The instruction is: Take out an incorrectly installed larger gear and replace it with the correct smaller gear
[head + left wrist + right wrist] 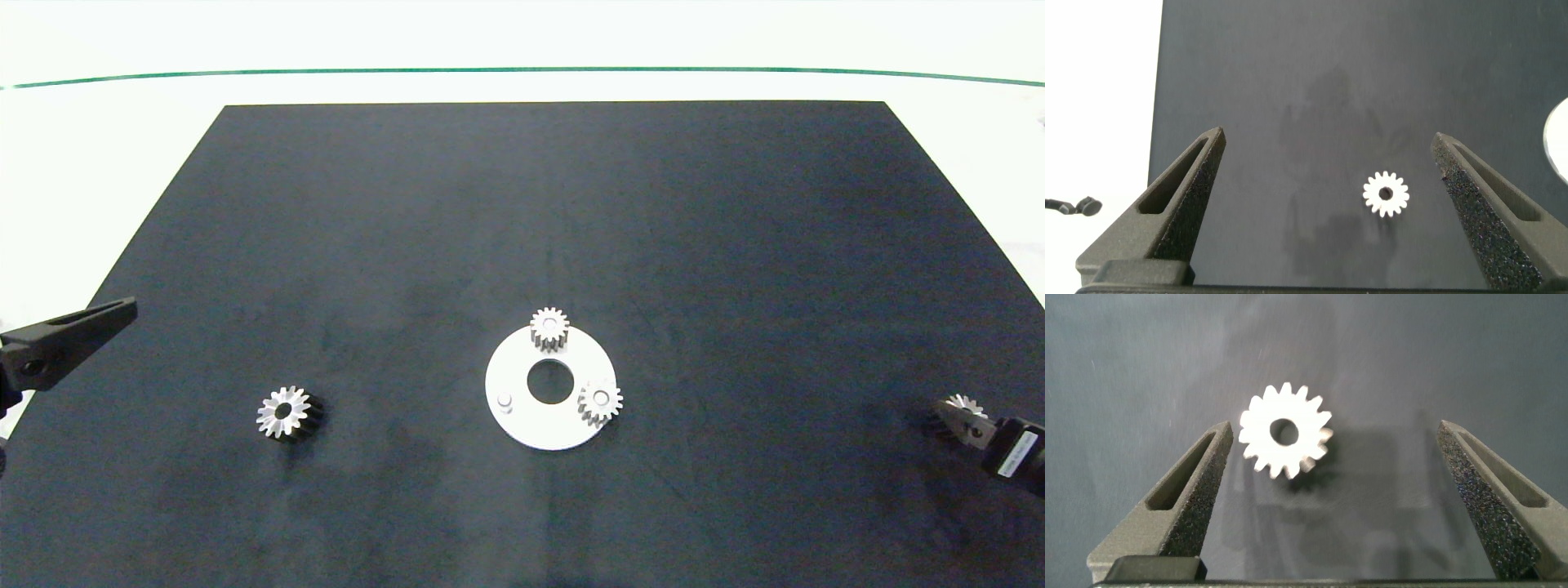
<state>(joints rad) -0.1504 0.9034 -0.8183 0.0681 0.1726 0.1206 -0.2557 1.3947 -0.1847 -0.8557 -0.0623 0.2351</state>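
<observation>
Black mat (522, 204) on a white table, with gears spread out.
White round plate (522, 425) holds two small gears and one bare peg. Big star-toothed silver gear (286, 412) lies off to the left, under the wide-open left gripper (1327, 180). Right gripper (1335, 469), wide open, hangs over the small silver gear (1286, 430), likely to grab it.

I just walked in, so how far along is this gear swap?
The larger gear already lies off the white disc, whose peg is bare. The open right gripper hovers over the smaller gear. Still left: grasp it and seat it. The left gripper waits, open.
</observation>
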